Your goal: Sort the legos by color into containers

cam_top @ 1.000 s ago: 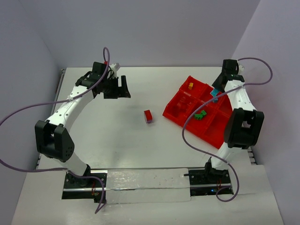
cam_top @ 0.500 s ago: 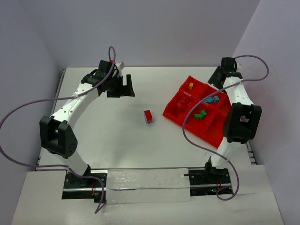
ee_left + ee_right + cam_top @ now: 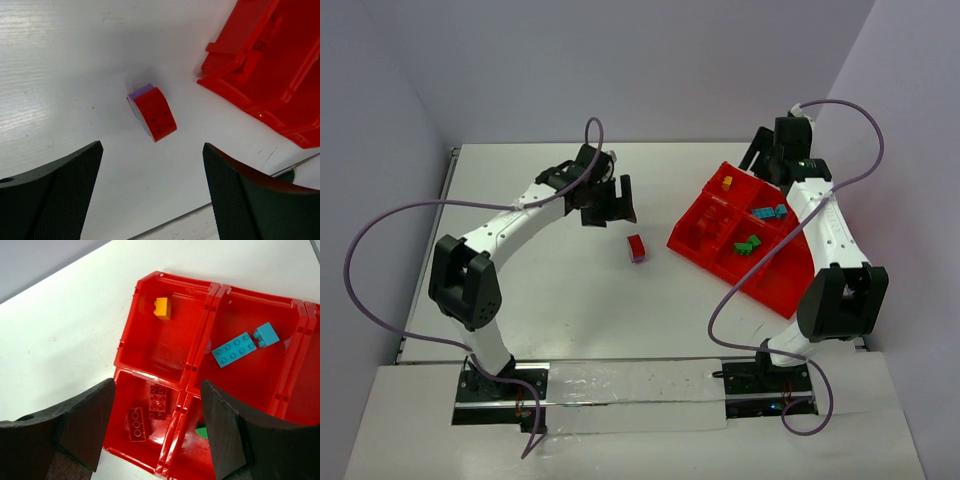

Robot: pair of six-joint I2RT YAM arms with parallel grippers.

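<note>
1. From above, the red tray (image 3: 770, 275) lies tilted on the right half of the white table (image 3: 550, 290). A green brick (image 3: 748, 244), teal bricks (image 3: 767, 211) and an orange brick (image 3: 727, 182) each lie in a separate compartment.
2. A loose red piece (image 3: 637, 248) lies on the table just left of the tray, apart from it. The left gripper (image 3: 610, 203) hangs near it on its far-left side. The right gripper (image 3: 765, 160) is over the tray's far edge.
3. In the left wrist view, the left gripper's jaws stand wide apart and hold nothing. The rounded red piece (image 3: 154, 115) lies on the table beyond them, with a purple piece (image 3: 141, 91) against its back, seemingly joined to it.
4. In the right wrist view, the right gripper's (image 3: 157, 432) jaws are also spread and empty above the tray. Below lie the orange brick alone, a long teal brick (image 3: 234, 349) touching a small one (image 3: 265, 334), and two dark red bricks (image 3: 158, 402) in the near compartment.
</note>
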